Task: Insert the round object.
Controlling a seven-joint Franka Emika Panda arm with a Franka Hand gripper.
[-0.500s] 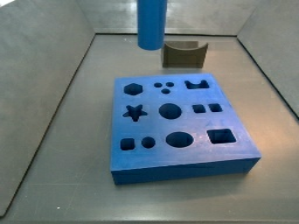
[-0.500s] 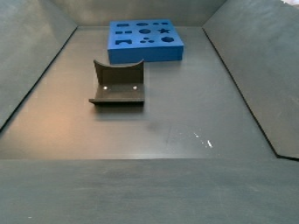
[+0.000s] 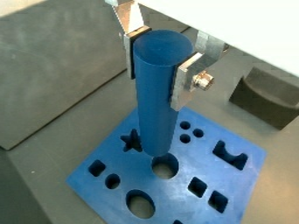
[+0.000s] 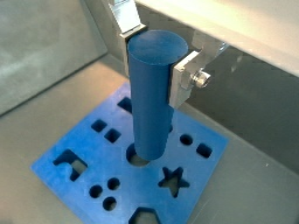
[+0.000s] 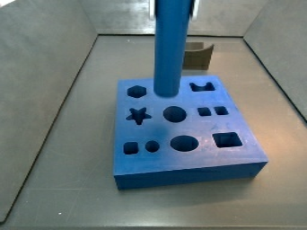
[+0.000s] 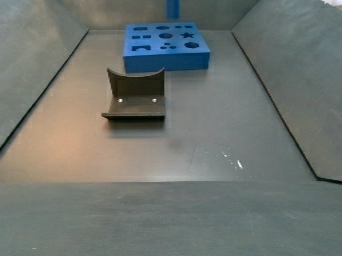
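Note:
My gripper (image 3: 159, 54) is shut on the round object (image 3: 155, 105), a long smooth blue cylinder peg, and holds it upright near its top. The silver fingers (image 3: 187, 74) press on both of its sides; this also shows in a wrist view (image 4: 156, 52). The peg hangs over the flat blue block (image 3: 117, 171) with shaped holes. Its lower end is close to a round hole (image 3: 165, 164) in both wrist views. In a side view the peg (image 5: 171, 45) comes down from the top edge and ends over the block's (image 5: 180, 148) rear part. I cannot tell whether it touches. The gripper is out of one side view; in the other only its fingertips show at the top edge.
The fixture, dark olive with a notched back, stands behind the block (image 5: 199, 56) and also shows in a wrist view (image 3: 274, 96). In a side view it stands mid-floor (image 6: 135, 95) with the block (image 6: 167, 47) beyond. Grey bin walls (image 5: 66, 81) surround the floor.
The peg has come down a good way toward the blue block and shifted slightly to the right in the side view. The block and the fixture have not moved.

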